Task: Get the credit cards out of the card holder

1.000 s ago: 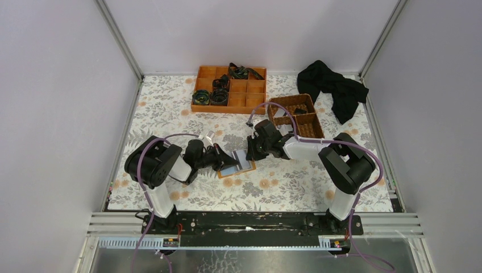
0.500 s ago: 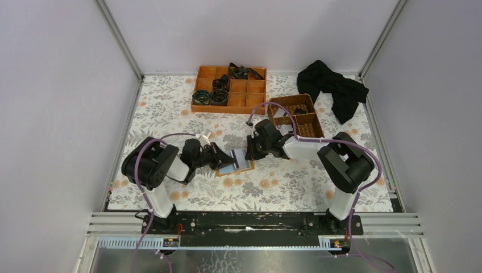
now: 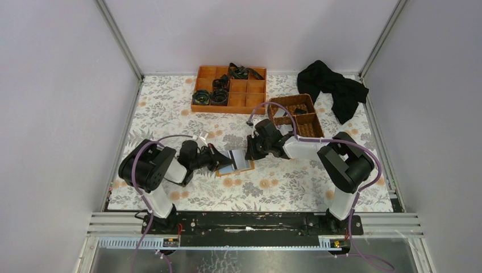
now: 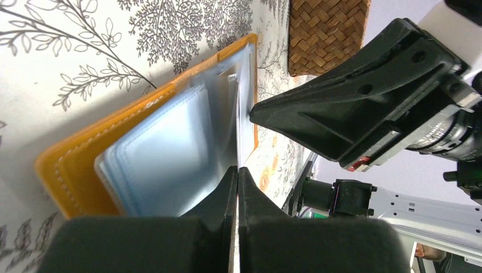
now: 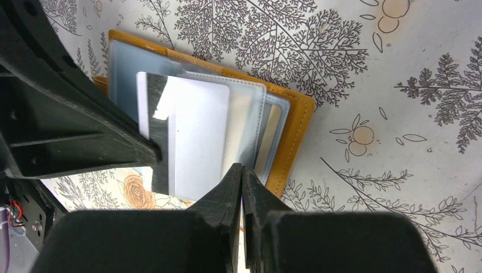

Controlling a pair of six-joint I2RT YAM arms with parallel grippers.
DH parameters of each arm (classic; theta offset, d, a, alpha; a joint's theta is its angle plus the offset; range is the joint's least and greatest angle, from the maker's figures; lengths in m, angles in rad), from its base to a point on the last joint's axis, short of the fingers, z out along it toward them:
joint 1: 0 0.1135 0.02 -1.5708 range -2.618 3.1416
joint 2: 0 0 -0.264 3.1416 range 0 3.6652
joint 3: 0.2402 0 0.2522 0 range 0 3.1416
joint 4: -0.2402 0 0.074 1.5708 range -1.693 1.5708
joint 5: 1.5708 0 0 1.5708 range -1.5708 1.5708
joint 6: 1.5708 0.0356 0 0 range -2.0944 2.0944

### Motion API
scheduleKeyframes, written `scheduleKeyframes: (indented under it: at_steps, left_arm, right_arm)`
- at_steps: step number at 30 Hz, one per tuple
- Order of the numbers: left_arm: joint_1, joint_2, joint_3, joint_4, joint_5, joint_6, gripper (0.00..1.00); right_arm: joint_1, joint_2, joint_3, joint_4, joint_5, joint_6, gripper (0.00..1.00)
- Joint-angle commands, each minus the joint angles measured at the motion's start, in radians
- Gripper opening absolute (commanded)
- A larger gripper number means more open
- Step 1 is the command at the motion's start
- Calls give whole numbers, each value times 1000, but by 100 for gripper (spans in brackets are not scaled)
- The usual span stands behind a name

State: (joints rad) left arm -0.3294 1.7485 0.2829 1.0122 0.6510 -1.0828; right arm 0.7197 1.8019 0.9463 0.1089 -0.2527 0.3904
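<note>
The card holder (image 5: 295, 128) lies open on the floral cloth, orange-tan with clear sleeves; it also shows in the top view (image 3: 245, 166) and the left wrist view (image 4: 74, 165). My left gripper (image 4: 237, 170) is shut on a white credit card (image 5: 199, 133) with a black stripe. The card is partly out of a sleeve and is seen edge-on in the left wrist view. My right gripper (image 5: 242, 168) is shut on the edge of a clear sleeve and holds the card holder. In the top view the left gripper (image 3: 219, 160) and right gripper (image 3: 250, 152) meet over the holder.
A brown wicker basket (image 3: 295, 115) stands just behind the right arm. An orange compartment tray (image 3: 230, 89) with dark coiled items sits at the back. A black cloth (image 3: 334, 86) lies at the back right. Grey walls enclose the cloth.
My left gripper has drawn back to the left with the card, so more of the card shows outside the sleeve. The right gripper has stayed in place.
</note>
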Motion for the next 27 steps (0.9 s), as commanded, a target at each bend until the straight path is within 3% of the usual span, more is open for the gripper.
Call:
scheduleKeyframes:
  at_steps: [1,4,8,15,18,22,27]
  left_arm:
    - [22,-99,-26,-17,-8,36,0]
    - [24,-210,-2,-231,-52,112,0]
    - [24,-382,56,-558,-210,250,0]
    - [24,-508,22,-576,-279,244,0]
    - [25,-528,2,-484,-222,225,0]
    - [24,-479,-26,-277,-124,205,0]
    - [24,-329,-71,181,52,47,0]
  right_arm:
    - [-11,37,7,-58,42,-18,8]
    - [-11,37,9,-62,42,-21,8]
    - [-12,35,9,-61,43,-21,8]
    - [-13,20,6,-54,35,-20,8]
    - [-13,-19,-19,-33,30,-16,7]
    - [-20,-230,-134,128,12,18,7]
    - [-52,-359,-165,170,-85,19,38]
